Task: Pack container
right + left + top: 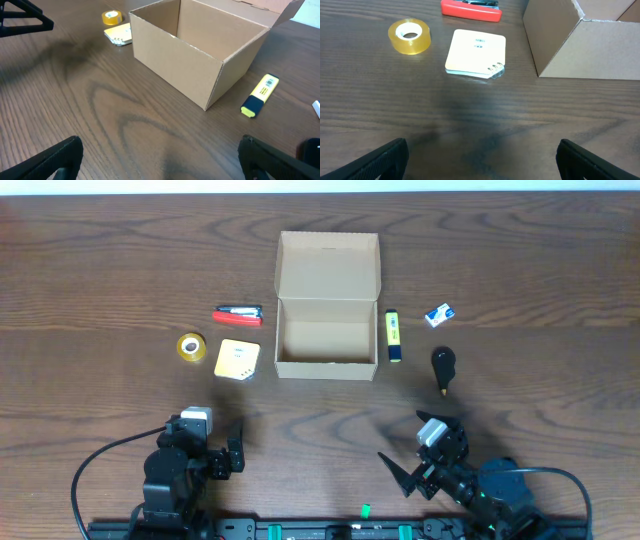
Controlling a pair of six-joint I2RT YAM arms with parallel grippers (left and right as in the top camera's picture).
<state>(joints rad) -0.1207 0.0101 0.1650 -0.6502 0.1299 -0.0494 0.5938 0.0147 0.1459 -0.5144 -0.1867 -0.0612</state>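
your left gripper [480, 162] and right gripper [160, 161] both gape wide, holding nothing, low over the grained dark wood table [470, 117]. the container [175, 70], plain tan cardboard, sits mid-table, flap lid back. to its left lie a square yellow pad [475, 53], a glossy tape roll [409, 35] and a red tool [471, 9]; to its right, a yellow highlighter [260, 94].

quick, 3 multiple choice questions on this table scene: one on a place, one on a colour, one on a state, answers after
1. Relative to the container, the highlighter lies: A) inside it B) beside it, on the right arm's side C) on its flap
2. The tape roll is: A) yellow B) blue C) black
3. The container is: A) shut B) open and full C) open and empty
Answers: 1 B, it lies just outside that wall; 2 A, yellow in two views; 3 C, flap back, floor bare.
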